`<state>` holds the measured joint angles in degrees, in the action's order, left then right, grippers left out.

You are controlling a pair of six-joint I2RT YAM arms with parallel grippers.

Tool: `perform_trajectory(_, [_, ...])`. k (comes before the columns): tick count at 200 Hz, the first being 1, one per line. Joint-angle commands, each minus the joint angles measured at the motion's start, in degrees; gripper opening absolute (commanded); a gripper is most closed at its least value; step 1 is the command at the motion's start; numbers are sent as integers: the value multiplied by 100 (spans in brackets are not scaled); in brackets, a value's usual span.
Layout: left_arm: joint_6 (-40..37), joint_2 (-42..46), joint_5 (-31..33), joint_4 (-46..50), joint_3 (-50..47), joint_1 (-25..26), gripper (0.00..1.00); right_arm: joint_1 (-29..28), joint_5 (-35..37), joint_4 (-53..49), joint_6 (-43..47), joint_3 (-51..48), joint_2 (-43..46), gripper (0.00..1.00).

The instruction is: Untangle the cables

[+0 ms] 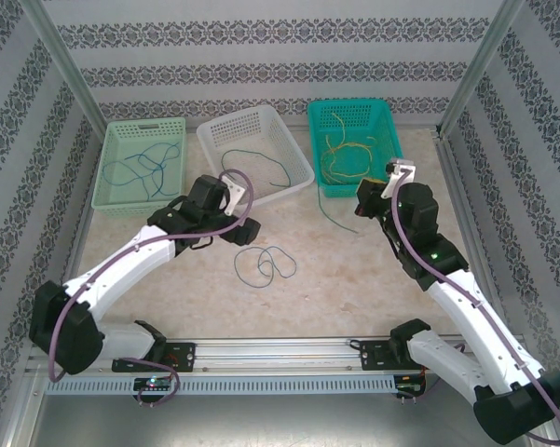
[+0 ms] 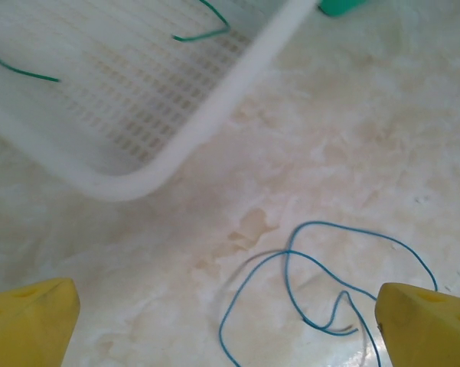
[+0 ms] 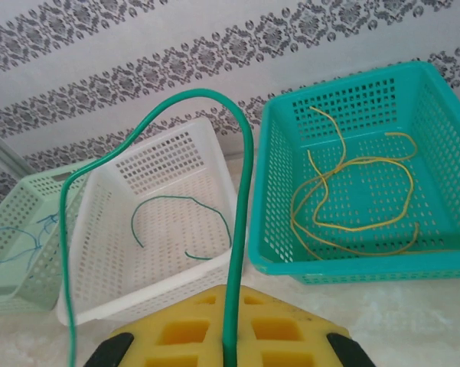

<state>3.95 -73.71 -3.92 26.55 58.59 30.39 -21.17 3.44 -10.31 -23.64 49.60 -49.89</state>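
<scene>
A blue cable (image 1: 266,264) lies in loose loops on the table just right of my left gripper (image 1: 246,230). In the left wrist view that blue cable (image 2: 291,264) curls on the table between the wide-apart yellow fingertips (image 2: 30,321), touching neither; the left gripper (image 2: 230,336) is open. My right gripper (image 1: 361,203) hovers in front of the teal basket, shut on a green cable (image 1: 331,217) that trails towards the table. In the right wrist view the green cable (image 3: 245,168) rises from the closed yellow pads of the right gripper (image 3: 230,306) and arches over to the left.
Three baskets stand along the back. A light green basket (image 1: 107,158) holds blue cables, a white basket (image 1: 298,168) holds one green cable (image 3: 176,200), and a teal basket (image 1: 391,140) holds yellow cables (image 3: 352,191). The white basket's corner (image 2: 214,115) lies close ahead of the left gripper.
</scene>
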Motion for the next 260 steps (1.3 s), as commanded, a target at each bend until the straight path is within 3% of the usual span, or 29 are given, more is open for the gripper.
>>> perform_trajectory(1, [475, 7, 965, 193, -114, 22, 100, -52, -308, 138, 50, 289, -166, 0])
perform_trajectory(43, [822, 168, 1279, 206, -68, -13, 100, -133, -657, -7, 263, 720, -519, 0])
perform_trajectory(84, [1545, 768, 52, -1151, -227, -371, 100, -161, -718, 128, 241, 829, -669, 0])
perform_trajectory(124, [2569, 513, -1884, -2096, -71, -908, 100, -244, -698, 113, 350, 993, -903, 0])
perform_trajectory(140, [3069, 427, -2388, -2602, -122, -1065, 100, -280, -640, 129, 383, 1030, -981, 0])
perform_trajectory(184, [3974, 208, -3099, -3616, -154, -1129, 99, -465, -570, 124, 609, 1252, -1293, 0])
perform_trajectory(210, [4431, -50, -3474, -4111, -171, -1120, 94, -619, -440, 165, 725, 1395, -1455, 0])
perform_trajectory(233, [4363, -104, -3584, -4227, -145, -1010, 90, -719, -227, 159, 763, 1519, -1566, 0])
perform_trajectory(260, [3874, -167, -3466, -3668, 175, -647, 90, -850, -33, 239, 682, 1648, -1728, 0])
